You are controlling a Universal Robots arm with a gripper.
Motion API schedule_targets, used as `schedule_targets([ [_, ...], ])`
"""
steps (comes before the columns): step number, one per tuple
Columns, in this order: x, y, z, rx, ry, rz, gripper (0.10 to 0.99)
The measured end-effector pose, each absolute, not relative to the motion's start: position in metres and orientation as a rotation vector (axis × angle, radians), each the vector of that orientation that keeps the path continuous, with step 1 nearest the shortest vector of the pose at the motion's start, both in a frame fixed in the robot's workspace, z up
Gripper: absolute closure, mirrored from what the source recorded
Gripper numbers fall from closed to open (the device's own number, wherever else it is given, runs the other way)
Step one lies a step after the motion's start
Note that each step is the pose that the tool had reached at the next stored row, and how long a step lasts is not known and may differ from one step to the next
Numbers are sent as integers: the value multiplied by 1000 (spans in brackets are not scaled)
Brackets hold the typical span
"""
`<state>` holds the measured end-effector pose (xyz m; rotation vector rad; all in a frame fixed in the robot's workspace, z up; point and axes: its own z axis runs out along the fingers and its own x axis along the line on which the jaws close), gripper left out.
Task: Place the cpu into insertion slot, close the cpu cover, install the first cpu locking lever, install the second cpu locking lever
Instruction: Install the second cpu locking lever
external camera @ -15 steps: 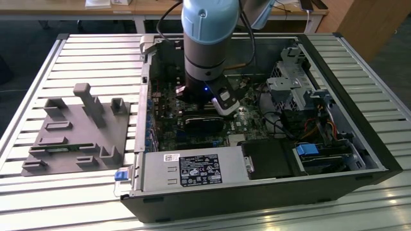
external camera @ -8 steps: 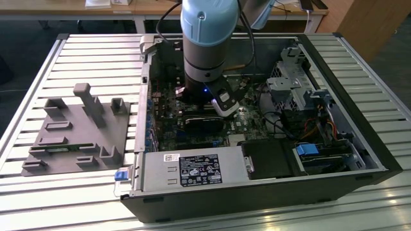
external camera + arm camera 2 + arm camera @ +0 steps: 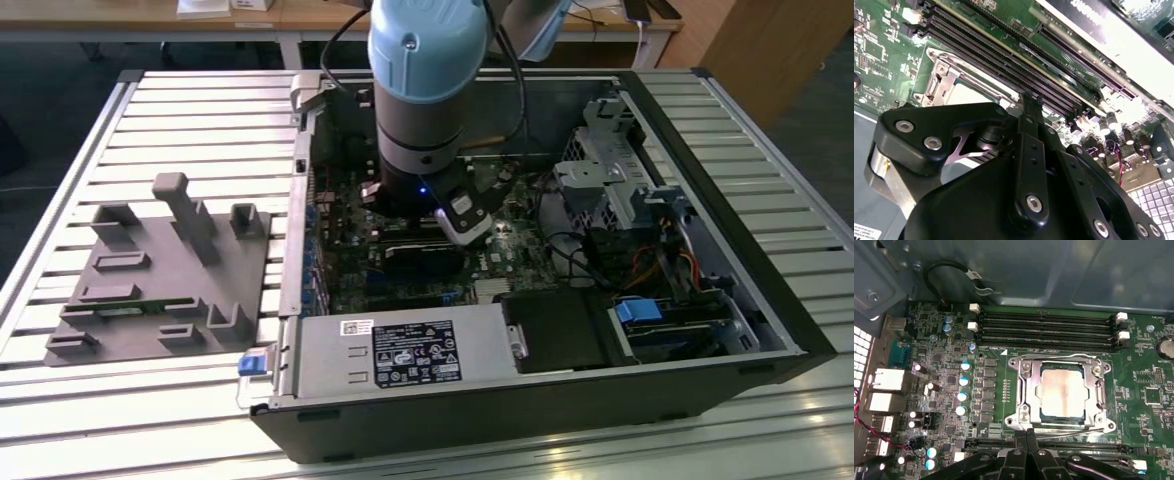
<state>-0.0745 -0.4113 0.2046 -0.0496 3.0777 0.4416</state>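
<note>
Scene: an open computer case [image 3: 747,300] lies on a slatted metal worktop [image 3: 200,110], with the arm [image 3: 420,90] reaching down into it over the green motherboard [image 3: 954,340].
Cpu: the cpu [image 3: 1062,391], its dull silver top showing, sits flat inside the insertion slot [image 3: 1026,390] in the first wrist view.
Cpu cover: the silvery cpu cover [image 3: 1098,390] lies down around the chip, its square cut-out framing the metal top.
Locking lever: a thin wire lever [image 3: 1074,424] runs along the socket edge nearest the fingers; whether it is latched I cannot tell.
Fingers: the two black fingers [image 3: 1023,440] are pressed together with no gap between their tips and nothing between them, in both wrist views.
Gripper: the gripper [image 3: 1031,100] hangs just beside the socket's edge, its tips at the side of the cover frame; the cpu lies a little beyond the tips, not between them. Contact with the frame is unclear.
Memory slots: four long dark slots [image 3: 1046,330] run on the far side of the socket.
Elsewhere: a grey power supply box [image 3: 400,355] sits in the case, and a grey fixture tray [image 3: 160,280] rests on the worktop at the exterior view's left.
</note>
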Motion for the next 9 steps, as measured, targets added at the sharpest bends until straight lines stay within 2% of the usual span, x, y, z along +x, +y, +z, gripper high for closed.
schedule_targets([
  [9,-76,-411,200,-50,3075,449,980],
])
